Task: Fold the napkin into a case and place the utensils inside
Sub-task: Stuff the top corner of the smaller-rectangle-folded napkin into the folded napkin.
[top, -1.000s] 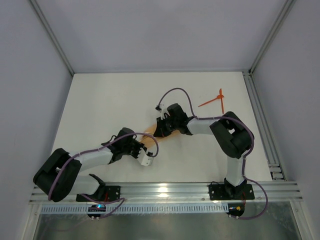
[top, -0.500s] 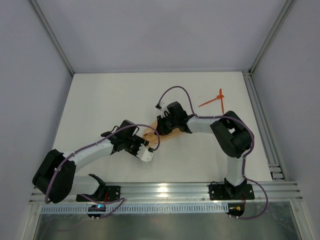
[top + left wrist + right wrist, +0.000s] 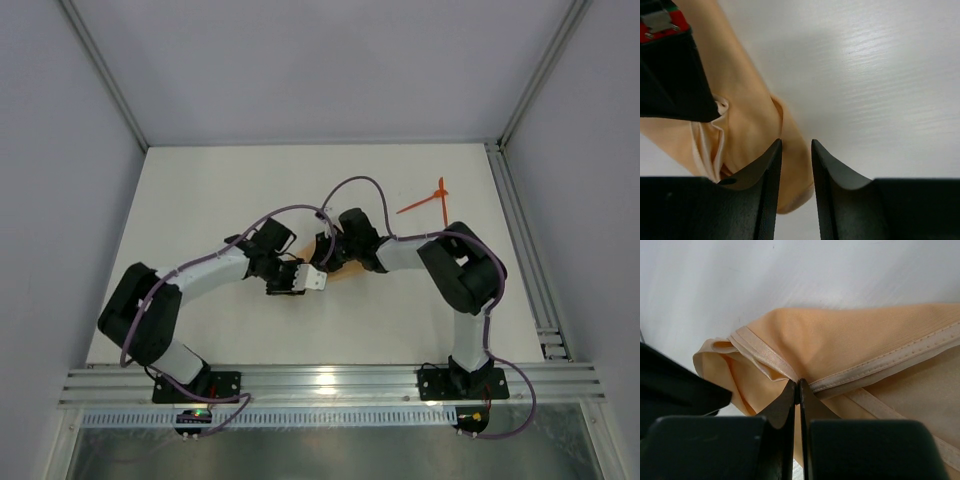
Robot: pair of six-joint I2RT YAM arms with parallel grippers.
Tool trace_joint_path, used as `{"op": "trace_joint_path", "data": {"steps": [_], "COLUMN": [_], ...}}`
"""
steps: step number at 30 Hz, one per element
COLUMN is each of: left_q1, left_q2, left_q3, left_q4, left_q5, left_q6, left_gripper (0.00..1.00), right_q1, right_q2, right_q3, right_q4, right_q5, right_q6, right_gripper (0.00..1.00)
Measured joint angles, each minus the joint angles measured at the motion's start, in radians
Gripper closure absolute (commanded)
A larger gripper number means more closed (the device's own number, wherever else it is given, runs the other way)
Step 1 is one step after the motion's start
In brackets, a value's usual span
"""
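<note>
My right gripper [image 3: 799, 387] is pinched tight on the hem of the napkin [image 3: 850, 340], and the cloth runs from it toward the right of the frame. My left gripper [image 3: 796, 150], jaws slightly parted, hangs over the napkin's folded end at the lower centre, perhaps not touching it.

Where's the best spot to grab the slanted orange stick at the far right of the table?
Come straight down and pinch across the slanted utensil near its free left end. It lies flat, and its right end meets the other utensil, where a grip could catch both.
</note>
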Motion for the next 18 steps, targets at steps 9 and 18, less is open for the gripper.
{"op": "trace_joint_path", "data": {"steps": [9,18], "left_q1": [-0.008,-0.01], "left_q2": [0.105,0.097], "left_q3": [-0.015,-0.016], "left_q4": [0.1,0.124], "left_q5": [-0.063,-0.079], "left_q6": [-0.032,-0.057], "left_gripper": [0.69,1.0], "right_q1": [-0.012,-0.013], "right_q2": [0.005,0.005], "right_q3": [-0.017,-0.02], "right_q4": [0.034,0.033], "right_q5": [-0.039,-0.082], "right_q6": [0.02,0.019], "right_gripper": [0.97,0.97]}}
